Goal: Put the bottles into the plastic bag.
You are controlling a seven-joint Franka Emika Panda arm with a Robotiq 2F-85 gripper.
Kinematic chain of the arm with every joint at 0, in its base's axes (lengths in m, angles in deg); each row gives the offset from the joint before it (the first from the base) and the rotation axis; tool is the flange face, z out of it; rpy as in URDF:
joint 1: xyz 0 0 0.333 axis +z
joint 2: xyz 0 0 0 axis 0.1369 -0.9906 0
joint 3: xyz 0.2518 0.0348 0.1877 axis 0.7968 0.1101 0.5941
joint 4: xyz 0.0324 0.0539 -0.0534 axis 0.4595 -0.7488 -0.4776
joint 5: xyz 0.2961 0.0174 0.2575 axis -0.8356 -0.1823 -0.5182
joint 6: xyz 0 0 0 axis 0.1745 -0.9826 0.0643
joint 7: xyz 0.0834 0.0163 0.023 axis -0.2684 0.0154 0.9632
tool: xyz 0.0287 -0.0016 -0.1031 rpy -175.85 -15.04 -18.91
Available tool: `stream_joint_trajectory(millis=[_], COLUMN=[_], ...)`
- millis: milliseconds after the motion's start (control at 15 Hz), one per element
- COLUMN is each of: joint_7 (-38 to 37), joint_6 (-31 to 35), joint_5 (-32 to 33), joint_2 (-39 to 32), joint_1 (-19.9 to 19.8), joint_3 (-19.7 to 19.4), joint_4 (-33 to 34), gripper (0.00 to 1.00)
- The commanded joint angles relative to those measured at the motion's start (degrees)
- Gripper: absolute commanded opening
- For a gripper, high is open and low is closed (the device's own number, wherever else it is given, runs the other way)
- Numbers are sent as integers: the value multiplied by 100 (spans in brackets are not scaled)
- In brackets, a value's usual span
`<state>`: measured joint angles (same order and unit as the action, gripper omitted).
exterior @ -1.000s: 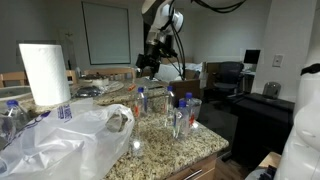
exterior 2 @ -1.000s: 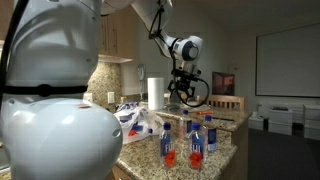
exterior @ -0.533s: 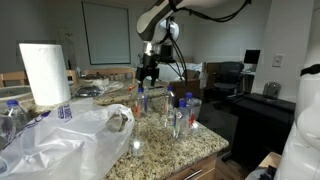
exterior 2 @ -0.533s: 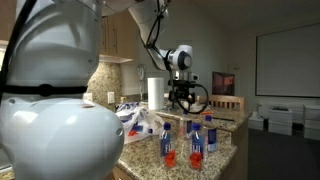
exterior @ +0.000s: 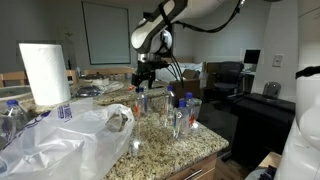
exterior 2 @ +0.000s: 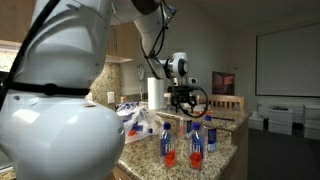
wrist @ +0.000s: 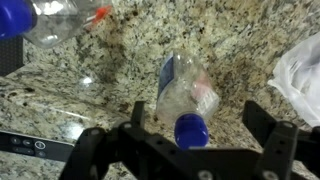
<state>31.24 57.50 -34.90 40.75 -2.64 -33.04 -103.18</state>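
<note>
Several clear bottles with blue caps stand on the granite counter in both exterior views (exterior: 178, 116) (exterior 2: 197, 145). In the wrist view one upright bottle (wrist: 186, 92) is seen from above, just below and between the fingers of my gripper (wrist: 200, 114), which is open and empty. Another bottle (wrist: 48, 20) lies at the top left. In the exterior views my gripper (exterior: 143, 73) (exterior 2: 178, 96) hovers over the bottle at the far end (exterior: 140, 98). The clear plastic bag (exterior: 75, 140) (exterior 2: 140, 122) lies crumpled on the counter; its edge shows in the wrist view (wrist: 300, 65).
A paper towel roll (exterior: 45, 72) (exterior 2: 155, 92) stands on the counter beside the bag. More bottles (exterior: 10, 112) sit behind the bag. The counter edge (exterior: 200, 155) runs near the bottles. Chairs and a desk stand beyond.
My arm has lowered, so the gripper has come down to just above the far bottle. Bottles and bag have not moved.
</note>
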Motion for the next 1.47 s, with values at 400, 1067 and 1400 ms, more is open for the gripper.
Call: stream_joint_trajectory(millis=[400, 1067, 1400], joint_7=[-254, -657, 606], joint_6=[-87, -511, -924], joint_5=[132, 138, -1316], joint_2=[-202, 48, 735], joint_1=[171, 102, -352], joint_3=[59, -153, 38], joint_4=[451, 315, 110], gripper=[48, 12, 12])
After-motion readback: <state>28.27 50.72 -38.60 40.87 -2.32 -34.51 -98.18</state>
